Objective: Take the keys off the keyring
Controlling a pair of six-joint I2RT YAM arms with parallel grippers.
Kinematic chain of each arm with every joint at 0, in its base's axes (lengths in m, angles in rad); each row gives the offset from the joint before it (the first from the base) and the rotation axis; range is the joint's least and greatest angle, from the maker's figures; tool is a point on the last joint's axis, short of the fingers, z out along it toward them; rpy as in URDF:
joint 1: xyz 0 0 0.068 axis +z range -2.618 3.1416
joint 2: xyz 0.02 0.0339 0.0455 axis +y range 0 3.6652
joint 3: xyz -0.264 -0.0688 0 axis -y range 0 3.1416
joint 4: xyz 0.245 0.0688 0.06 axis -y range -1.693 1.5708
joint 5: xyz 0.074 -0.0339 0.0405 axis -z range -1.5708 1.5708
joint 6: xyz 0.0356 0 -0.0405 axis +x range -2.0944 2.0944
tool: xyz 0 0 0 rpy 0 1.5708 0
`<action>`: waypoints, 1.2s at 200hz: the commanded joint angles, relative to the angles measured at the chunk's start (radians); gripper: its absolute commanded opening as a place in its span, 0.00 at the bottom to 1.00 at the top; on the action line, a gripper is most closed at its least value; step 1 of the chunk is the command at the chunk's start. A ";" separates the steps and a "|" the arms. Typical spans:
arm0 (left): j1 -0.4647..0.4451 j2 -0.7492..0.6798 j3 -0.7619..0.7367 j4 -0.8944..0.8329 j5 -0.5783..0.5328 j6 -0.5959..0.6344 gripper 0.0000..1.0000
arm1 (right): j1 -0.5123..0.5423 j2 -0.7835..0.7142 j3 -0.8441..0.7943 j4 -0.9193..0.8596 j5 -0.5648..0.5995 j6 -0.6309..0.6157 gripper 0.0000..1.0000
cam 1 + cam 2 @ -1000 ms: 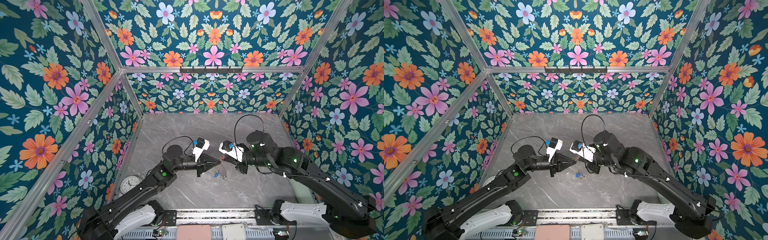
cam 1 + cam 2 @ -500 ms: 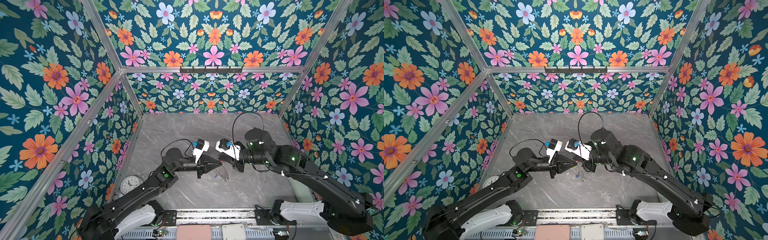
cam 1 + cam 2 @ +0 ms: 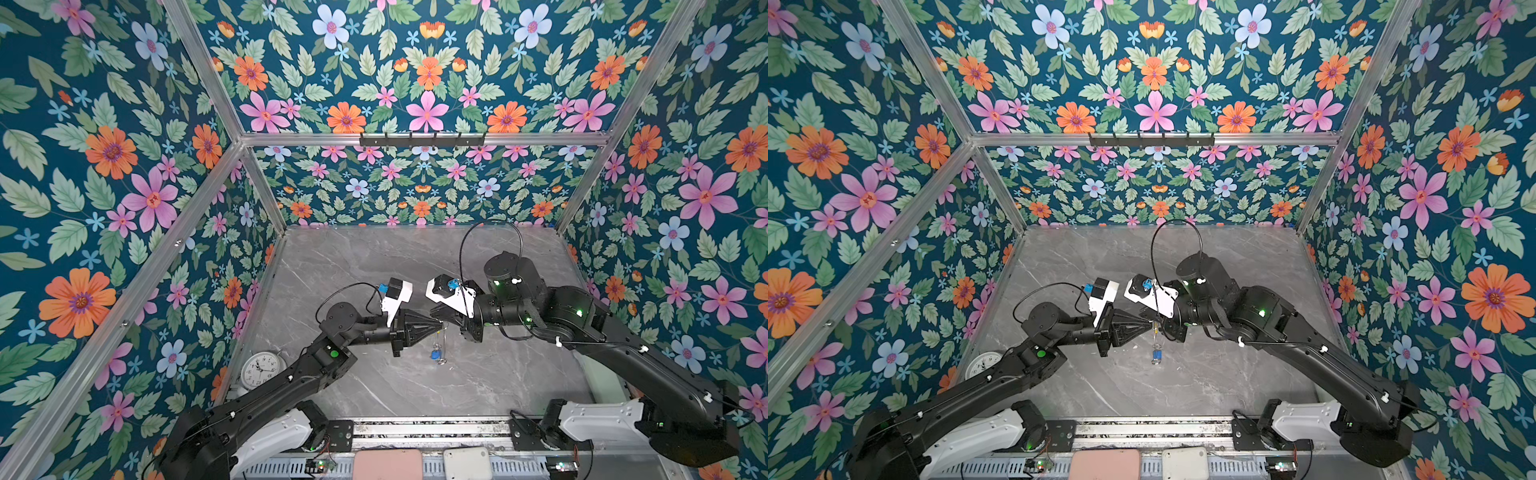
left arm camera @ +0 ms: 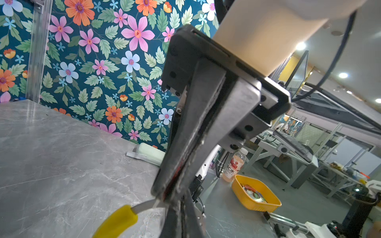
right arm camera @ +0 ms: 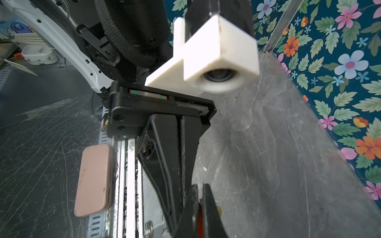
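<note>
The keyring (image 3: 443, 343) is a thin grey ring hanging on edge above the table in both top views, with the blue key (image 3: 435, 354) dangling at its bottom (image 3: 1156, 354). My left gripper (image 3: 437, 328) is shut on the ring's top. In the left wrist view the ring's yellow segment (image 4: 116, 223) curves away from my left gripper (image 4: 182, 205). My right gripper (image 3: 448, 325) meets it tip to tip and is shut on the red key (image 5: 199, 222). A sliver of that red key (image 4: 172, 181) shows between the right fingers. My right gripper (image 5: 200, 186) touches the left fingers (image 5: 165, 154).
A white clock (image 3: 262, 369) lies by the left wall. A pink case (image 3: 388, 464) and a white box (image 3: 467, 463) sit on the front rail. Flowered walls close in three sides. Outside the cell stand a yellow tub (image 4: 255, 193) and a bottle (image 4: 235, 164).
My right gripper has edged slightly toward the left gripper. The keyring now hangs straighter below the two tips. The left arm has hardly moved.
</note>
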 commanded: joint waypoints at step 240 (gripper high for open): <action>0.005 0.253 -0.175 0.905 -0.120 -0.083 0.00 | 0.191 0.295 0.302 -0.077 0.315 -0.009 0.00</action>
